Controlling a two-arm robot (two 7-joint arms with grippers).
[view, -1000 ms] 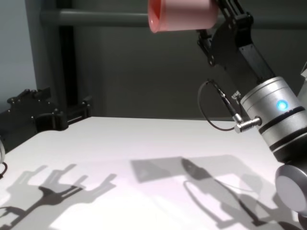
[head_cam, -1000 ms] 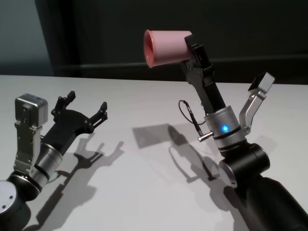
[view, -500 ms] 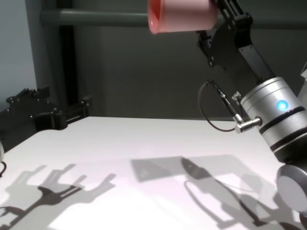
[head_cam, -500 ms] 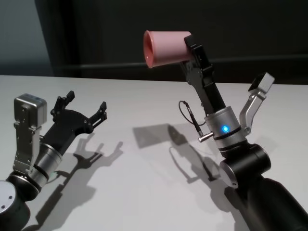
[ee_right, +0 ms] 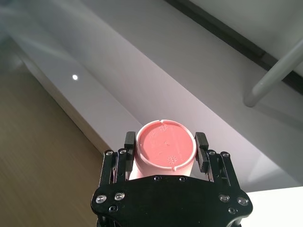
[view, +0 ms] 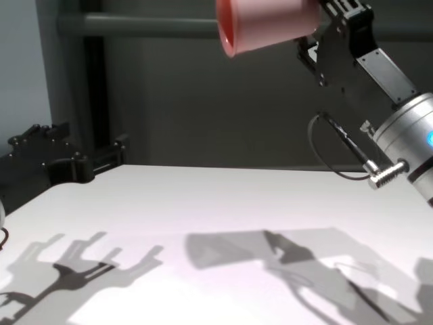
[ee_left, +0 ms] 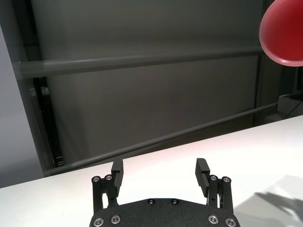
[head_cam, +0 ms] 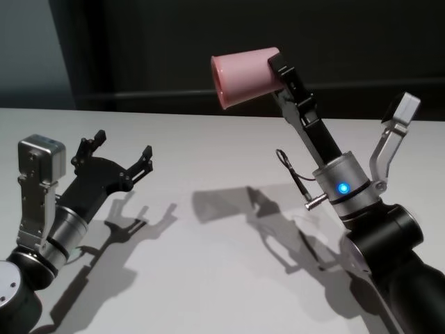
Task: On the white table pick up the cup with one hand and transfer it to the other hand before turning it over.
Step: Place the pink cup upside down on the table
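Note:
The pink cup [head_cam: 245,75] is held high above the white table [head_cam: 208,278], lying on its side with its mouth toward my left arm. My right gripper [head_cam: 275,67], on the blue-lit arm, is shut on the cup near its base. The right wrist view shows the cup's base [ee_right: 165,147] between the fingers [ee_right: 200,142]. The cup also shows in the chest view [view: 267,24] and at the edge of the left wrist view [ee_left: 283,33]. My left gripper [head_cam: 119,147] is open and empty, low over the table's left side, well apart from the cup.
A dark wall with a grey horizontal rail [view: 135,26] stands behind the table's far edge. Shadows of both arms and the cup lie on the tabletop [view: 223,247] between the arms.
My right arm has shifted to the right and turned, so the cup's mouth now tips slightly downward. The left arm has barely moved.

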